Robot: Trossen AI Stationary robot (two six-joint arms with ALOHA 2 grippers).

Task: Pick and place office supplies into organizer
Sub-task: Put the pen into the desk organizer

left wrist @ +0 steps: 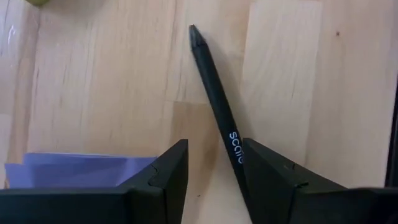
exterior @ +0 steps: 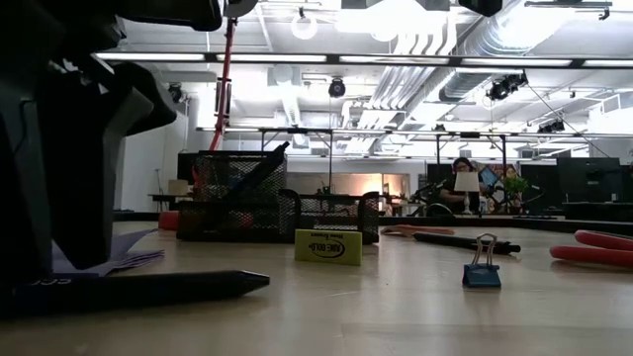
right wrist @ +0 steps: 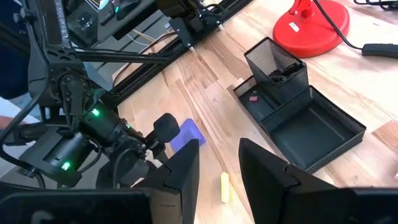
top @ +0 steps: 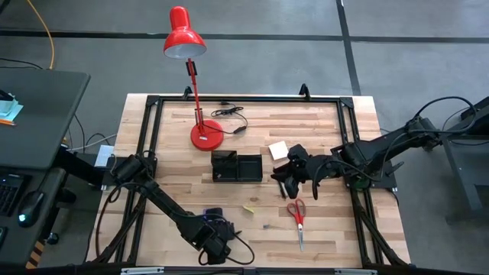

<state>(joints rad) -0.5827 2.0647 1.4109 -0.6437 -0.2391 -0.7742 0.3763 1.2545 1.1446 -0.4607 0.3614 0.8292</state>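
A black pen [left wrist: 208,68] lies flat on the wooden table near its front edge, beside a purple note pad [left wrist: 74,169]. My left gripper [left wrist: 214,142] points steeply down over the pen's near end. It is open, with one finger on each side of the pen and one finger close beside it. My right gripper [right wrist: 219,148] hangs open and holds nothing, above the table to the right of the black mesh organizer [top: 237,166]. Dark pens stand in the organizer's tall cup [right wrist: 280,71]. Red-handled scissors [top: 297,218] and a pale yellow note pad [top: 278,149] lie on the table's right half.
A red desk lamp [top: 200,114] stands behind the organizer, with its cord trailing to the right. A yellow eraser [exterior: 328,247] and a blue binder clip [exterior: 482,272] lie between the organizer and the front edge. Another dark pen [exterior: 465,240] lies farther right. A black frame rims the table.
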